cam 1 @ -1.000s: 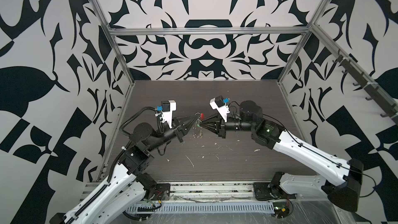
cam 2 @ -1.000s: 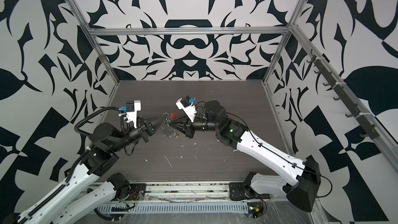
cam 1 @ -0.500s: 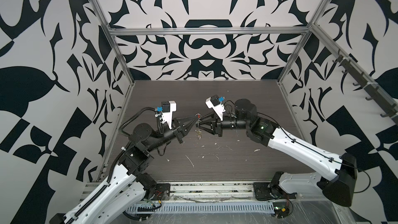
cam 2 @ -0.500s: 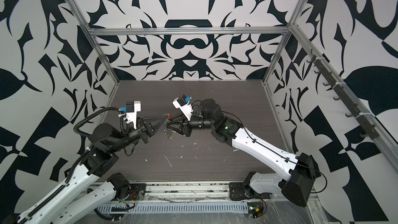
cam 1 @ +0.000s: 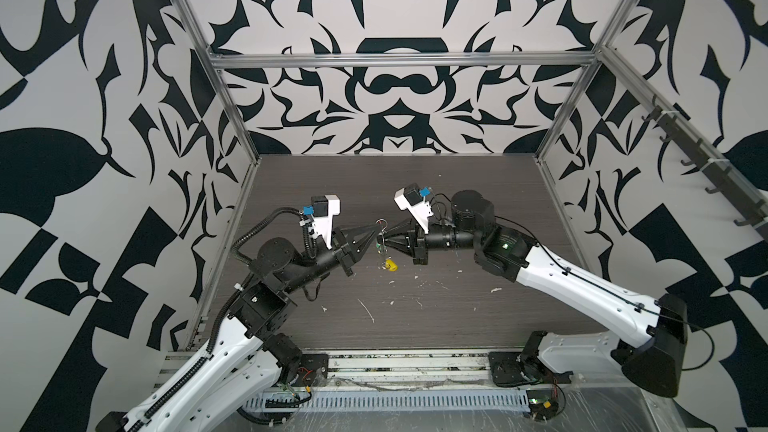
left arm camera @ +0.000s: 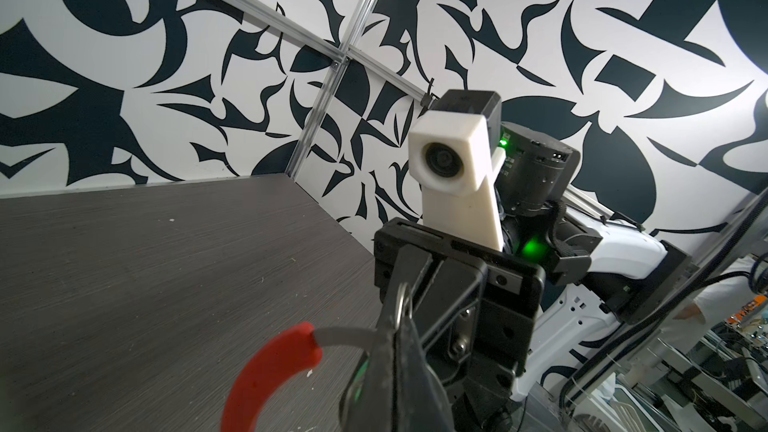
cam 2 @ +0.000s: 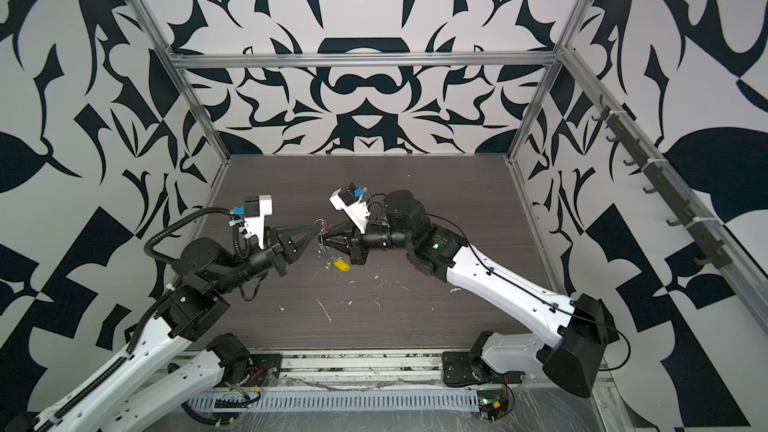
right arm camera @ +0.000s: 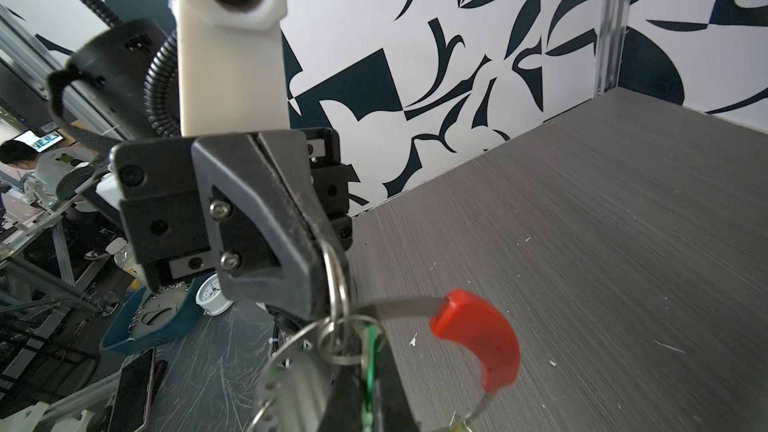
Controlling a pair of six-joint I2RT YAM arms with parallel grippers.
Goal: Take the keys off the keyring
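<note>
Meeting tip to tip above the middle of the counter, the two arms are holding the keyring up between them. The left pincer is pointing in from the left with its fingers pressed together. In the right wrist view those fingers are clamping a small ring, a silvery double-wire loop, and the thin grey band of the keyring is passing through it. The right pincer is pointing in from the right and is likewise closed. The green key is showing as a narrow strip pinched between its dark fingers. The red sleeve is sitting on an arc of the hoop that is curving away from both pincers, touching neither.

In both top views the yellow key is showing just below the two tips, a little toward the near side and to the right. A small silvery piece is sitting beside it. The yellow key is hanging from the keyring, not resting on the counter. White flecks are lying scattered over the near half of the counter, well apart from the keyring.
</note>
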